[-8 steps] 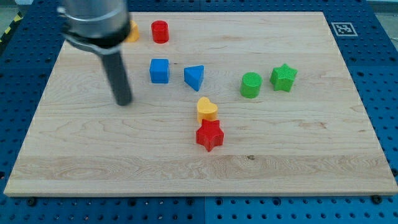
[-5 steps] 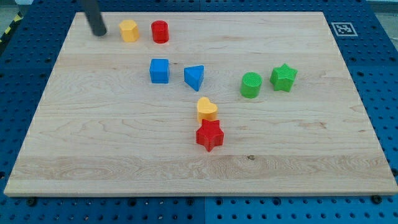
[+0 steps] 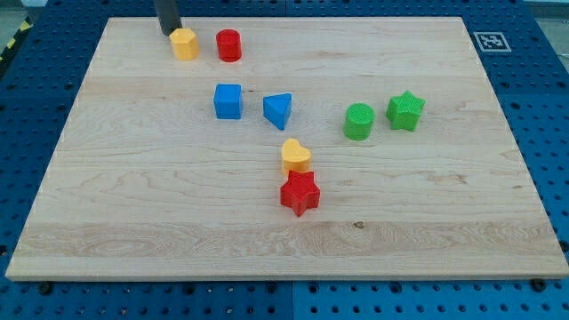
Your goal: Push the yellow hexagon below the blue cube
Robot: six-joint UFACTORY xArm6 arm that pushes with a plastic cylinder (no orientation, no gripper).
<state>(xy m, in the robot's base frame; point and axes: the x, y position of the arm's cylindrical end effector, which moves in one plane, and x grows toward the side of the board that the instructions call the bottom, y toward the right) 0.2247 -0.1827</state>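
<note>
Most of the arm is cut off by the view's top edge. Only the low end of the dark rod shows. My tip (image 3: 169, 32) sits at the top left of the wooden board (image 3: 133, 204). It is just beside the yellow hexagon (image 3: 184, 43), on its upper left side. It looks like it touches the block, but that is hard to tell for sure. The rod stands nearly straight up. There is no gripper on it, so nothing opens or shuts, and it holds nothing.

The yellow hexagon is near the board's top edge. The red cylinder (image 3: 229, 44) is just to its right, with a small gap between them. The blue cube (image 3: 228, 100) is lower down and a bit to the right of the hexagon. So the hexagon is above the cube, not below it.

The blue triangle block (image 3: 277, 109) is just to the right of the blue cube. Lower, near the middle of the board, is the yellow heart (image 3: 295, 156). The red star (image 3: 300, 193) is right under it and touches it. On the view's right are the green cylinder (image 3: 358, 121) and the green star (image 3: 405, 110), close side by side.

A small black and white marker (image 3: 490, 41) is at the board's top right corner. The board lies on a blue table with holes (image 3: 551, 116).
</note>
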